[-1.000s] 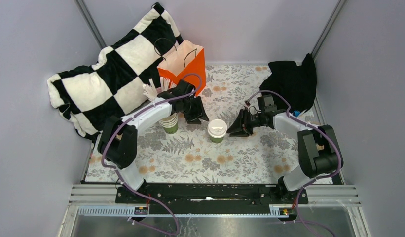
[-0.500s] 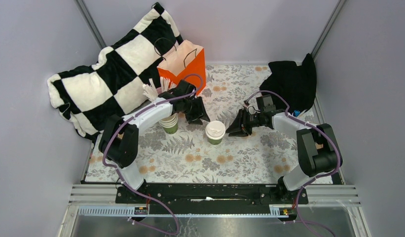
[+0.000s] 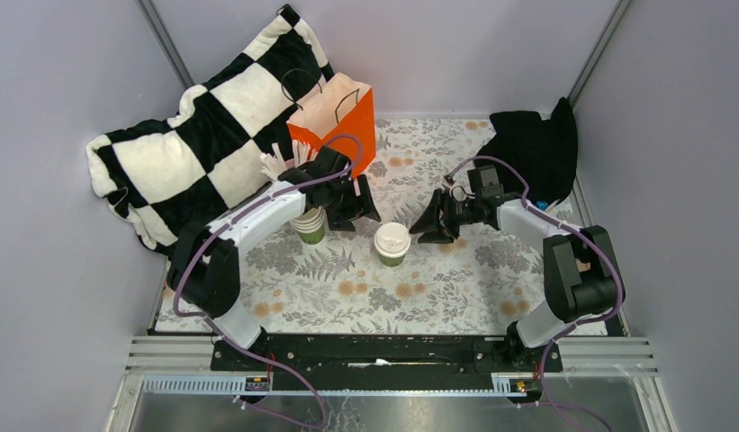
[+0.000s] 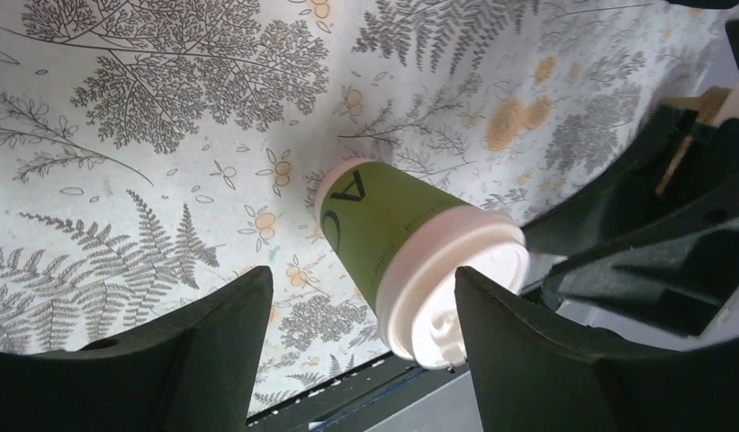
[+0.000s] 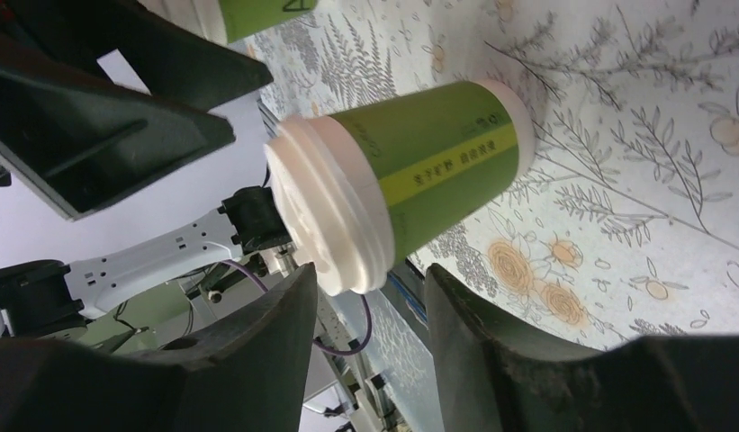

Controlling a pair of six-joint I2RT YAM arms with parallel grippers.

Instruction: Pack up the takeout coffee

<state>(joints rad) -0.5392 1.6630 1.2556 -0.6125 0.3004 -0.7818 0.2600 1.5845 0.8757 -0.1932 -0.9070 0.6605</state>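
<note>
Green cup (image 3: 392,244), white lid on, stands upright in the middle of the mat (image 3: 455,297), with both grippers spread wide and empty on either side.
The right gripper (image 3: 427,225) has it just beside, at its 8 o'clock, framed between its fingers in the wrist view. The left gripper (image 3: 362,210) finds it at 5 o'clock. Right looks nearer, I'd say. The orange bag (image 3: 340,121) stands at the cup's 11 o'clock.

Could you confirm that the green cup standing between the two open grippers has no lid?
Not quite: the green cup standing between the open left gripper and right gripper does carry a white lid, plainly seen in the top external view.
</note>
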